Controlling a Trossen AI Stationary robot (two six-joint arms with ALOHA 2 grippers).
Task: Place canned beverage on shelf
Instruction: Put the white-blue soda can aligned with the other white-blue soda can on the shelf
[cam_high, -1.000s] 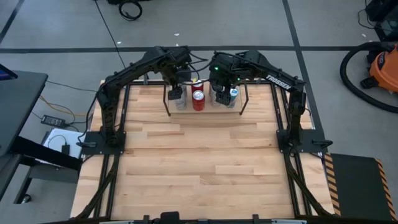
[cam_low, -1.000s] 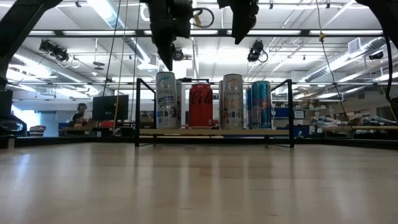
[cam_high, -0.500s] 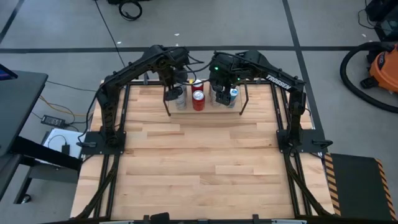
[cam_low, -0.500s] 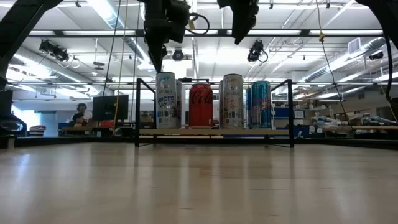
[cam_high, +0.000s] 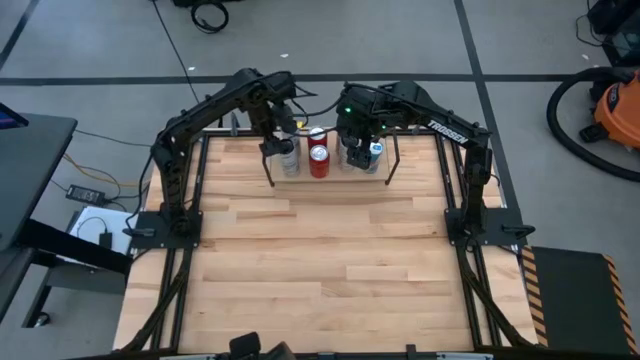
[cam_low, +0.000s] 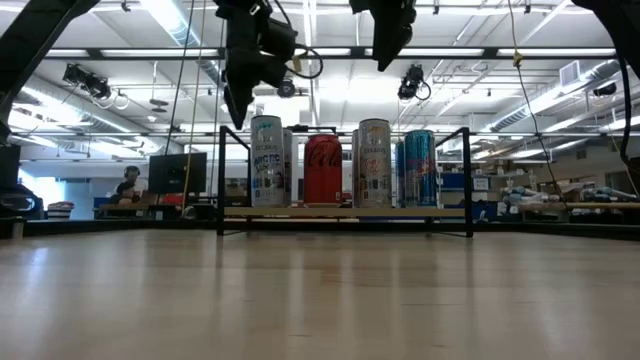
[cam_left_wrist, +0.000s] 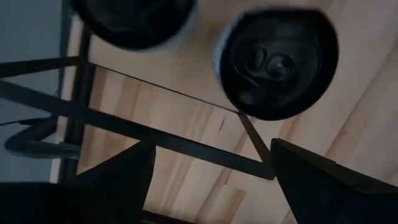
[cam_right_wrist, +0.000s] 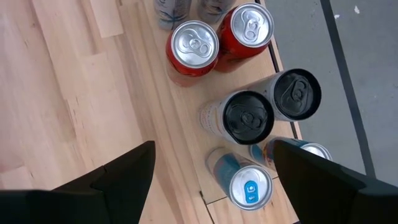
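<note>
left gripper (cam_low: 238, 100) shifted off shelf (cam_low: 345, 212) end, empty, spread | right gripper (cam_low: 392, 50) above cans, spread

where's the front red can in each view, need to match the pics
High view: the front red can stands mid-shelf, between the two grippers.
Low view: the same can is second from the left on the shelf.
Left wrist view: not in it; only two dark can tops show.
Right wrist view: red can with silver top, beside a second red can.
Shared landmark: the shelf.
</note>
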